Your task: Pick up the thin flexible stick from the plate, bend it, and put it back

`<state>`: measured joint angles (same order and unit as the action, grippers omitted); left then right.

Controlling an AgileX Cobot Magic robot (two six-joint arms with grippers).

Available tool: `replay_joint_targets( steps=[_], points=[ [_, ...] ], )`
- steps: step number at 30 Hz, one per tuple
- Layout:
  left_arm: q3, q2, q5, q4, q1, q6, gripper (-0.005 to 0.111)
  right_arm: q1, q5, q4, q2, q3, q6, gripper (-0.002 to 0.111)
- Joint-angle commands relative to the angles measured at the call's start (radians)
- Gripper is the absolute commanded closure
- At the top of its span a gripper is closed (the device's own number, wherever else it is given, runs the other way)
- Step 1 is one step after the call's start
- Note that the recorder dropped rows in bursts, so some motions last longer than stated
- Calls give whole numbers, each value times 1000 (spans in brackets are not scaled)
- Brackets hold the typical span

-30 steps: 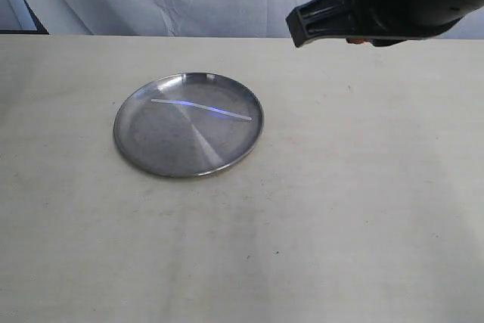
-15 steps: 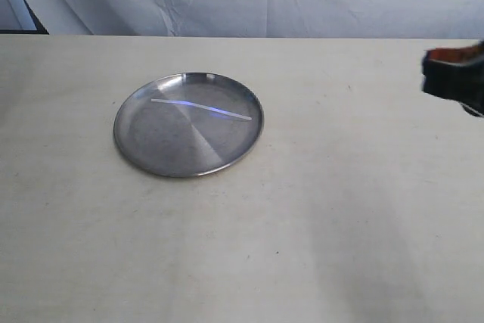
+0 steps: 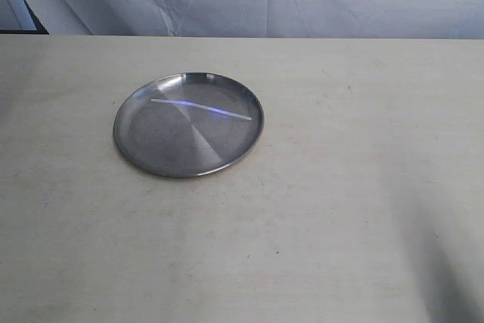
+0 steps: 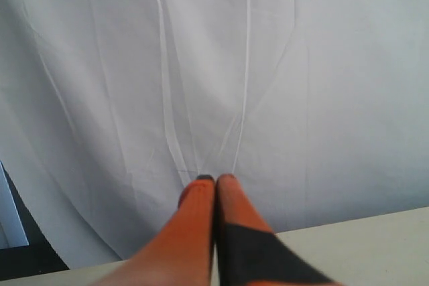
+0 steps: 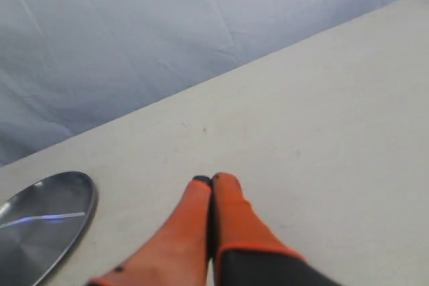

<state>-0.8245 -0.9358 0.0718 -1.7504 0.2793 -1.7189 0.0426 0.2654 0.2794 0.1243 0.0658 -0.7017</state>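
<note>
The plate [image 3: 162, 149] is silver, the stick [image 3: 200, 109] whitish with a blue glint, the fingers [image 4: 193, 232] orange and black.

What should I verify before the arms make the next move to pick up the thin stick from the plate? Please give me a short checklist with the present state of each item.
1. The thin flexible stick lies inside the rim of the plate: ok.
2. Nothing covers the stick in the exterior view: ok.
3. The left gripper is open for a grasp: not ok, fingers pressed together, holding nothing.
4. The right gripper is open: not ok, also shut and empty.
5. The left gripper is aimed at the plate: not ok, its camera shows only the white curtain and a strip of table.
6. The stick is free of kinks: cannot tell, too thin.
</note>
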Motion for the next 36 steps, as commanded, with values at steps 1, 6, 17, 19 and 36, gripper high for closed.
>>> replay_joint_targets(
  steps=[1, 6, 17, 19, 36],
  points=[
    [4, 6, 2, 6, -1, -2, 107, 34, -18, -36, -77, -66, -5, 108],
    [4, 6, 2, 6, -1, -2, 107, 34, 77, -68, -96, -66, -5, 108],
    [4, 6, 2, 6, -1, -2, 107, 34, 77, -68, -96, -66, -5, 108],
    [4, 6, 2, 6, -1, -2, 107, 34, 77, -68, -96, -66, -5, 108],
    [191, 235, -90, 651, -64, -372, 107, 36, 68, -70, -96, -66, -5, 108]
  ],
)
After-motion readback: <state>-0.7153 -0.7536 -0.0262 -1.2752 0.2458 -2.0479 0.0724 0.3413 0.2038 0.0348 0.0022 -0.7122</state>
